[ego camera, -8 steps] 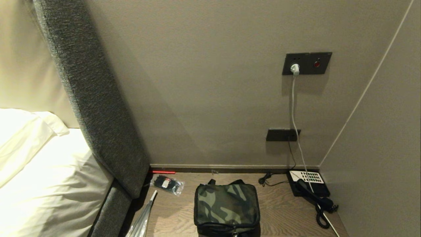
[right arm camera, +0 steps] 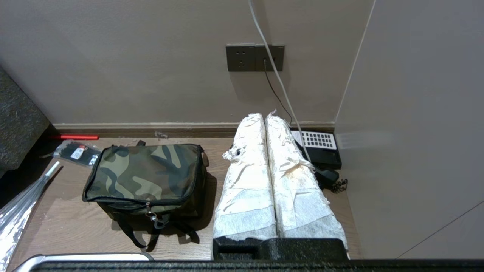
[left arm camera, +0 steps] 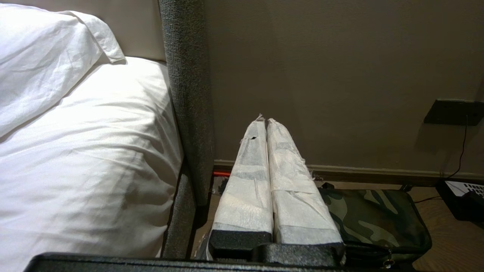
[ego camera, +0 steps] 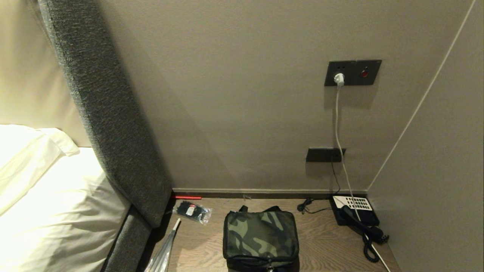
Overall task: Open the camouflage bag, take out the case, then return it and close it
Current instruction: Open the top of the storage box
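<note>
The camouflage bag (ego camera: 260, 238) sat on the tabletop (ego camera: 325, 245), near its front edge and about midway across. At ten o'clock from the bag lay a small clear packet (ego camera: 193, 212), close to the wall's skirting. At nine o'clock a clear plastic umbrella (ego camera: 162, 253) lay along the tabletop's left edge. At two o'clock the telephone (ego camera: 357, 217) stood in the back right corner, against the wall. Between bag and telephone, near the skirting, lay a coiled cable (ego camera: 307, 206). On the wall at twelve to one o'clock sat a lower socket (ego camera: 324, 155), with a higher socket panel (ego camera: 352, 72) above it. The upholstered headboard (ego camera: 109, 124) rose left of the tabletop, with the bed (ego camera: 49, 211) beyond it.
</note>
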You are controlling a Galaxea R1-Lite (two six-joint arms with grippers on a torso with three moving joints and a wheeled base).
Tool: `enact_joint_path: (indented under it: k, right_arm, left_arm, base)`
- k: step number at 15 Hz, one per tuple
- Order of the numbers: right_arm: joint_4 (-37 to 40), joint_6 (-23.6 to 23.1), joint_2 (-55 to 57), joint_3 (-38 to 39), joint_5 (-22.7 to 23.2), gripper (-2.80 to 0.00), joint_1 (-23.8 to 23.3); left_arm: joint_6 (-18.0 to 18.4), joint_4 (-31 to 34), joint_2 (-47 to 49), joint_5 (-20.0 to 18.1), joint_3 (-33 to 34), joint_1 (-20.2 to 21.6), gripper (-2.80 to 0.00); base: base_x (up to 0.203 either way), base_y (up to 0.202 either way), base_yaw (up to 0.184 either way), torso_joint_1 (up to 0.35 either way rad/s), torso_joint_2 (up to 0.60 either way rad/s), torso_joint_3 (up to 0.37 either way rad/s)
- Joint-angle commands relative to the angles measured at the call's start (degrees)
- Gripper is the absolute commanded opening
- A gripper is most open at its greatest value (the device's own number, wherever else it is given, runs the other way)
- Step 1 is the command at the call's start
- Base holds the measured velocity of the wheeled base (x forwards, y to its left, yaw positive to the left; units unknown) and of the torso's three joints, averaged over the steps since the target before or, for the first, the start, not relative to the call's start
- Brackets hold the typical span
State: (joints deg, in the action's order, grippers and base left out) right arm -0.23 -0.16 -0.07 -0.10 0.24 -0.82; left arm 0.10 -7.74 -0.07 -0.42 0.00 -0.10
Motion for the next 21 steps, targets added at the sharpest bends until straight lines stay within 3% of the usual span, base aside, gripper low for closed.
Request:
enact_joint_path:
  k: [1, 11, 21]
  right_arm:
    - [0.0, 0.0, -0.2, 0.0, 0.0, -2.8, 0.0]
    - [0.0, 0.0, -0.2, 0.0, 0.0, -2.8, 0.0]
    - [0.0, 0.0, -0.2, 0.0, 0.0, -2.8, 0.0]
  left_arm:
    - [0.0, -0.1, 0.1, 0.0, 2.3, 0.0, -2.8]
    - [-1.0, -0.1, 0.1, 0.1, 2.3, 0.0, -2.8]
    - [-0.9, -0.3, 0.1, 0.1, 2.3, 0.0, -2.8]
  base:
    - [0.0, 0.0, 0.0, 0.0, 0.0, 0.0]
    - [0.0, 0.0, 0.0, 0.0, 0.0, -0.005]
    - [0.0, 0.0, 0.0, 0.003, 0.0, -0.184]
